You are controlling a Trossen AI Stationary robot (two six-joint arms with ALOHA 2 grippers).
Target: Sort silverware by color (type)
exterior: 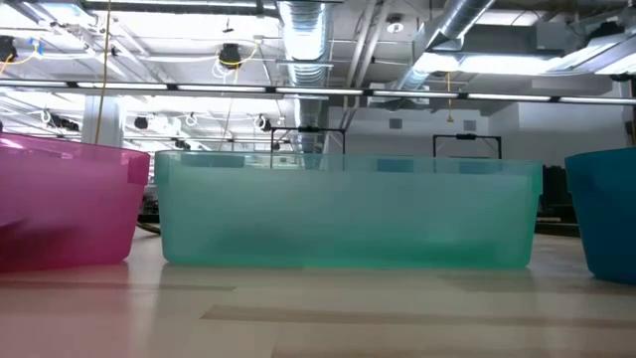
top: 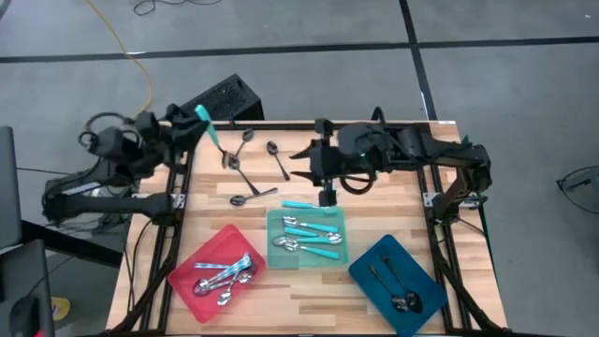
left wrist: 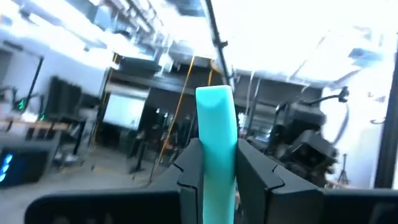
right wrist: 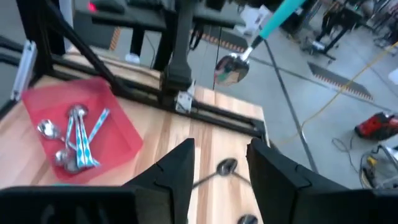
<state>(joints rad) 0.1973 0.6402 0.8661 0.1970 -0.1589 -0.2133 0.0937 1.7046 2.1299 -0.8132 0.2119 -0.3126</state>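
My left gripper (top: pixel 192 120) clamps one turquoise-handled silver spoon (top: pixel 208 126) (raised); right gripper (top: pixel 301 162) hangs apart; four dark spoons (top: pixel 278 160) on the wooden worktop (top: pixel 393 201).

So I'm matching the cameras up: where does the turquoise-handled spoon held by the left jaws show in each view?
High view: turquoise-handled spoon upper left, above the table's far-left corner.
Low view: not in it.
Left wrist view: handle centre, between the jaws.
Right wrist view: top, right of centre.
Shared landmark: red tray.
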